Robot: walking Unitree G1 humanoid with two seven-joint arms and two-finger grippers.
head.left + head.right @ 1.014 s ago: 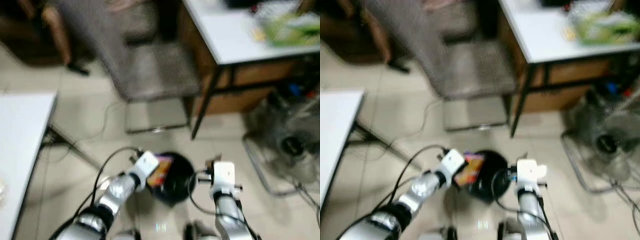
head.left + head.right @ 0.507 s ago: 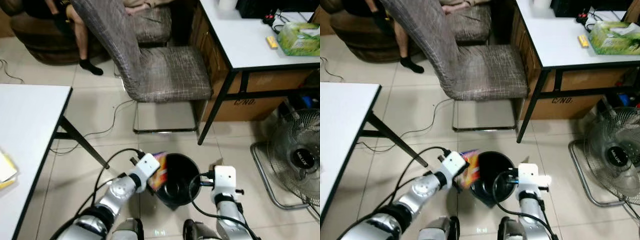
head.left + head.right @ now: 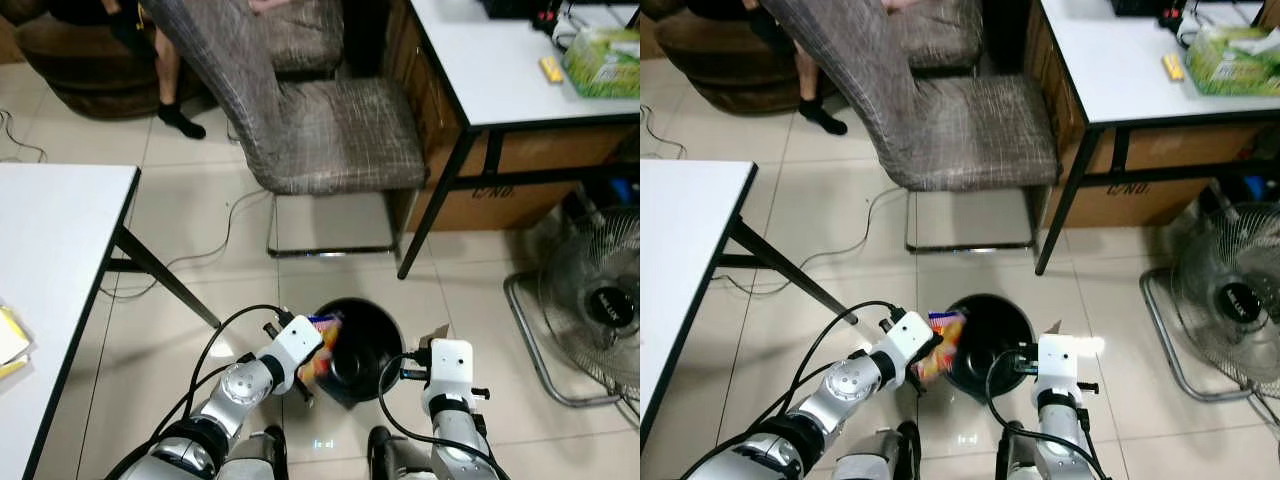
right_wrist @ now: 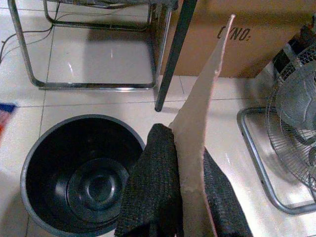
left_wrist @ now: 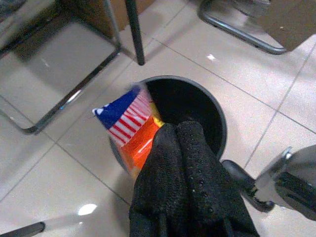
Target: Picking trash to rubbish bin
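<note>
1. Black plastic forms the rubbish bin (image 3: 357,349), which we see on the tiled floor (image 3: 180,230) below a grey chair (image 3: 330,140).
2. Our left end effector (image 5: 183,143) is clamped on a striped orange snack wrapper (image 5: 129,129), holding it over the bin's near rim.
3. Our right end effector (image 4: 187,163) grips a tan cardboard scrap (image 4: 205,113) just beside the bin.
4. We see a fan (image 3: 598,310) standing to the right.

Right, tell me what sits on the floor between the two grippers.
The black rubbish bin, seen in the eye views: the left gripper holds a snack wrapper at its rim, and the right gripper holds a cardboard scrap beside it.
</note>
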